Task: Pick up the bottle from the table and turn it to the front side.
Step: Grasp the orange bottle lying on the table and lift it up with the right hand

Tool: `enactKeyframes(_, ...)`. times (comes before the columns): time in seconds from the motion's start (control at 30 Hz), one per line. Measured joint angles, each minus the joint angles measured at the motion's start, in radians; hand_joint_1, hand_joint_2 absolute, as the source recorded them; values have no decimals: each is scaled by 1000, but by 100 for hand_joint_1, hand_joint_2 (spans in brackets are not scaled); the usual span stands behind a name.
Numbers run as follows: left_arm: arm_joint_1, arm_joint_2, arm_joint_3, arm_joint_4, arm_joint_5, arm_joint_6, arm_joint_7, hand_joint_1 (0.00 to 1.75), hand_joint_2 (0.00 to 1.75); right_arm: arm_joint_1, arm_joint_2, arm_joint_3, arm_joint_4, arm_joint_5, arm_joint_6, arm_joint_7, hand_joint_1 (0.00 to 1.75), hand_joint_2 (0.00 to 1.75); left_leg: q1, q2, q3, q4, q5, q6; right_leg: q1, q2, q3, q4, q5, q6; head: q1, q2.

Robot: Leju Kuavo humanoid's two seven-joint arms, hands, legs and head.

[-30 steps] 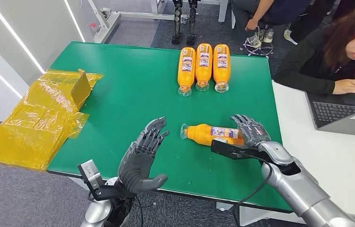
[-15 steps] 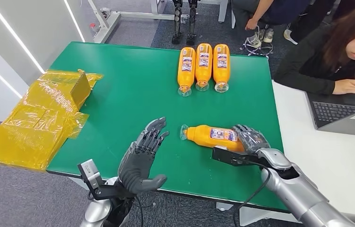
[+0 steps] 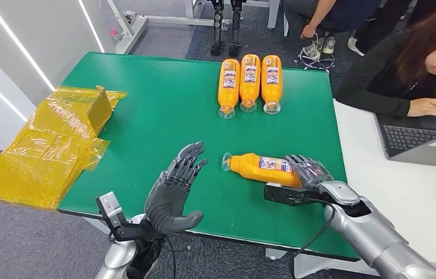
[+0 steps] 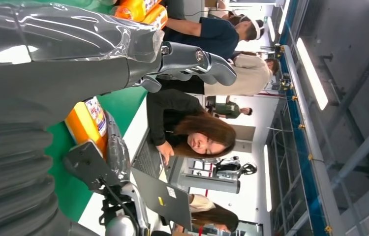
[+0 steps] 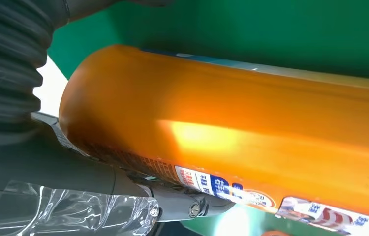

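The green surface (image 3: 146,116) carries 3 orange bottles (image 3: 250,81) at its far edge. Nearer, the bottle (image 3: 259,167) lies on its side, its base touched by the right robot hand (image 3: 308,171), probably to roll the label upward. The left robot hand (image 3: 175,189) hovers spread, empty.

An orange plastic bottle (image 3: 262,167) is lying on its side on the green surface (image 3: 163,116), near the front edge, its cap end pointing left. The right hand (image 3: 308,171) is resting on its base end; the left hand (image 3: 172,192) is hovering left of it, apart. Three more orange bottles (image 3: 250,81) are lying side by side at the far edge. Crumpled yellow plastic wrapping (image 3: 47,145) is overhanging the surface's left edge — a dark laptop (image 3: 419,139) is sitting on the white table to the right.
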Motion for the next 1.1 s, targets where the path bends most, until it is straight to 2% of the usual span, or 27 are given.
enactKeyframes(0.2,-1,4,-1,3,2,-1,0,0,175,-15,-23,21,0,-11,23,-5,2,175,0,0,1,0,0,0,0,0,1,0,0,0,0,0)
enactKeyframes(0.23,-1,5,-1,3,2,-1,0,0,175,-16,-25,23,0,-12,24,-5,34,175,0,0,1,0,0,0,0,0,1,0,0,0,0,0)
enactKeyframes(0.33,-1,6,-1,3,2,-1,0,0,175,-20,-30,28,0,-14,28,-4,156,175,0,0,1,0,0,0,0,0,1,0,0,0,0,0)
enactKeyframes(0.37,-1,7,-1,3,2,-1,0,0,175,-21,-32,30,0,-16,30,-3,167,175,0,0,1,0,0,0,0,0,1,0,0,0,0,0)
enactKeyframes(0.57,-1,8,-1,3,4,-9,4,0,175,-46,-55,42,-8,-31,69,9,172,175,0,0,1,0,0,0,0,0,1,0,0,0,0,0)
enactKeyframes(0.9,-1,8,-1,3,5,-18,6,0,175,-100,-129,91,-52,-94,177,15,175,175,0,-1,0,0,0,0,0,-1,0,0,0,0,0,0)
enactKeyframes(1.1,-1,8,-1,3,2,-19,6,0,175,-121,-168,132,-77,-147,192,28,175,175,0,-1,-1,0,0,0,0,-1,0,0,0,0,0,0)
